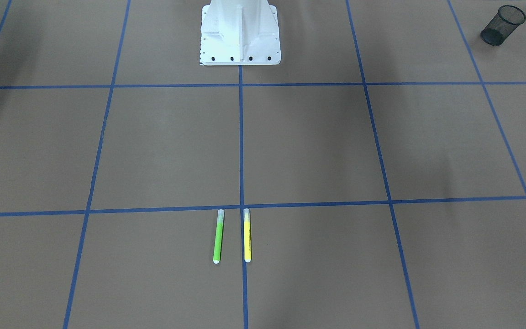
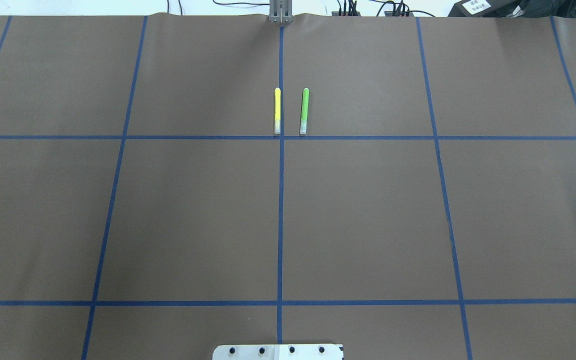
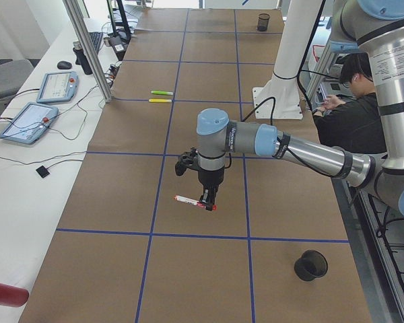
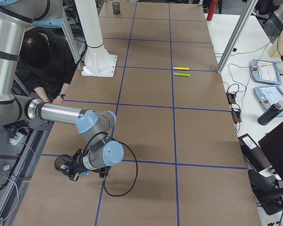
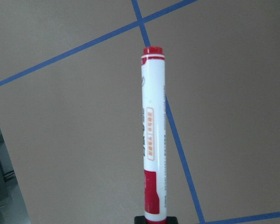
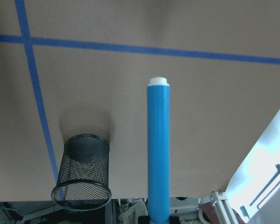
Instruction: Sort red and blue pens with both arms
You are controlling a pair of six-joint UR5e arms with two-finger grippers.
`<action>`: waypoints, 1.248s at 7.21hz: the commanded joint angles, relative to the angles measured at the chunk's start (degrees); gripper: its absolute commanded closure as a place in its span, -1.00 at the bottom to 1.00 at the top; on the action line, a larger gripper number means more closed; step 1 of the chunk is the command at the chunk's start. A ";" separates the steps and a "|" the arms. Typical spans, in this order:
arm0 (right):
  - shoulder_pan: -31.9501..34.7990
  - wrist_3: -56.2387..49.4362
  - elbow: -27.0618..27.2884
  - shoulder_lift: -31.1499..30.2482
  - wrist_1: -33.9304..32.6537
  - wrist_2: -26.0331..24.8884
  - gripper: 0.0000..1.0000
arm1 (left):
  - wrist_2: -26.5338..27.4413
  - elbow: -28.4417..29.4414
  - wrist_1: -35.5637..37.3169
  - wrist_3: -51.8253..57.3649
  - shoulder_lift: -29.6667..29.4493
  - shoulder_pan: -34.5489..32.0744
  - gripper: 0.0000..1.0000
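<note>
The red pen (image 5: 152,140), a white barrel with a red cap and red end, is held by its cap end in my left gripper (image 5: 155,218), which is shut on it. In the exterior left view that red pen (image 3: 192,201) hangs level well above the brown table under the near arm. The blue pen (image 6: 158,154) with a white end sticks out of my right gripper (image 6: 158,218), also shut. It hovers beside and above a black mesh cup (image 6: 82,172). In the exterior right view the near arm's gripper (image 4: 78,172) sits over that cup (image 4: 62,163).
A green pen (image 2: 304,111) and a yellow pen (image 2: 277,110) lie side by side at the table's far middle. A second black mesh cup (image 3: 311,265) stands near the left end of the table. The white robot base (image 1: 240,34) is bolted mid-table. A seated person (image 3: 347,108) is behind the robot.
</note>
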 commanded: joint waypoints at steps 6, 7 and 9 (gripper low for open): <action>0.83 -0.01 -2.21 -5.26 -7.64 8.71 1.00 | 0.00 -0.92 -0.03 -0.03 0.10 -0.50 1.00; 0.83 0.17 -2.38 -5.26 -7.73 9.24 1.00 | 0.00 -1.10 -0.12 0.06 0.10 -0.59 1.00; 0.83 0.08 -3.87 -5.26 -7.56 10.21 1.00 | -0.09 -1.10 -0.03 0.06 0.19 -0.67 1.00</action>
